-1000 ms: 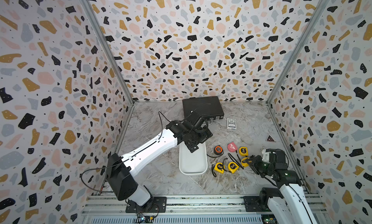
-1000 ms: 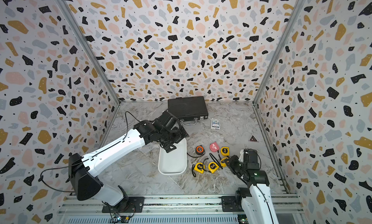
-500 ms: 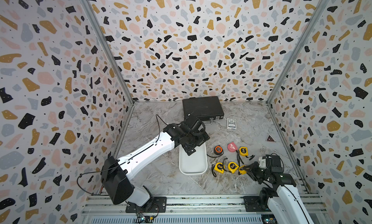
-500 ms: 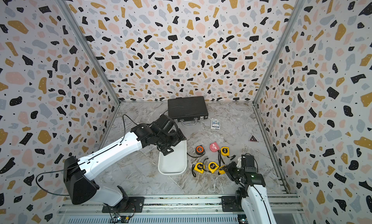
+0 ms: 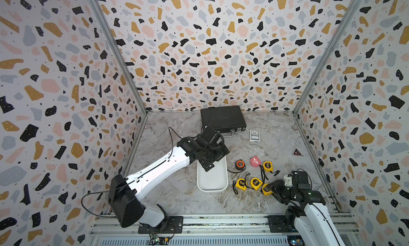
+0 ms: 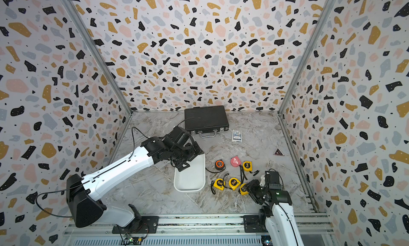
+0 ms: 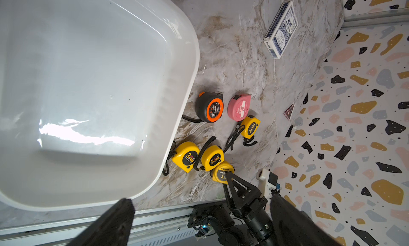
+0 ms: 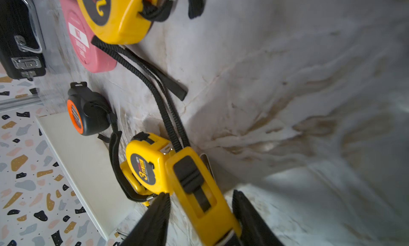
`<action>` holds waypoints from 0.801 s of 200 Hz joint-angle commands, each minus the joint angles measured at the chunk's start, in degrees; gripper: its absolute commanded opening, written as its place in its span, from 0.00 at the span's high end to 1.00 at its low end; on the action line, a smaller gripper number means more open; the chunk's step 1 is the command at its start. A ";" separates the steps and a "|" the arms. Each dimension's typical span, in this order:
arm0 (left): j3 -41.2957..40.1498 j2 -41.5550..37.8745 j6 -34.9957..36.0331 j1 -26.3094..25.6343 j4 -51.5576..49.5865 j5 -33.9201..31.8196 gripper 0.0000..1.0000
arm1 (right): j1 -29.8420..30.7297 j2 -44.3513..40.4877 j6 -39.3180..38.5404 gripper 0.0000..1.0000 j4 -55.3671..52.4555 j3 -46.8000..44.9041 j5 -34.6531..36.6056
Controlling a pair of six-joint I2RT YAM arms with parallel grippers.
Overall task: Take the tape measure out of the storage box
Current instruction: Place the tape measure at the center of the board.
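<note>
The storage box (image 5: 212, 190) is a shallow white tub in the middle of the table, and nothing lies in the part that shows (image 7: 88, 79). My left gripper (image 5: 208, 167) hangs over its far end, fingers spread wide and empty (image 7: 201, 200). A yellow tape measure (image 8: 194, 189) sits low on the table to the right of the box (image 6: 243, 188), beside two more yellow ones. My right gripper (image 8: 200, 194) straddles it, open, with a gap showing on each side of it.
Right of the box lie two yellow tape measures (image 5: 241, 183) (image 5: 256, 181), a third yellow one (image 5: 267, 165), a pink one (image 5: 255, 162) and a black-and-orange one (image 5: 240, 164). A black briefcase (image 5: 222, 118) and a card deck (image 5: 254, 135) sit at the back.
My right gripper carried the yellow tape measure left and toward the table's front, down beside the other yellow ones, and its jaws have parted. The left arm shifted only slightly.
</note>
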 commanded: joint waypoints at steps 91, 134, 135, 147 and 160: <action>-2.09 -3.78 5.56 0.51 -2.20 -4.36 0.00 | -0.09 2.65 -9.14 0.03 -11.57 14.21 7.53; -1.51 -6.29 20.78 1.24 -6.15 -13.76 0.00 | 1.37 9.28 -16.31 0.01 -9.19 22.48 9.69; -1.56 -6.37 21.14 1.24 -6.16 -13.99 0.00 | 1.39 9.54 -16.55 0.00 -9.09 22.74 9.74; -2.50 -8.09 25.25 2.06 -6.07 -16.71 0.00 | 1.75 12.19 -18.96 0.00 -8.14 25.50 10.90; -4.06 -10.06 30.34 3.44 -5.26 -18.77 0.00 | 1.93 15.20 -21.70 0.01 -6.71 28.62 12.06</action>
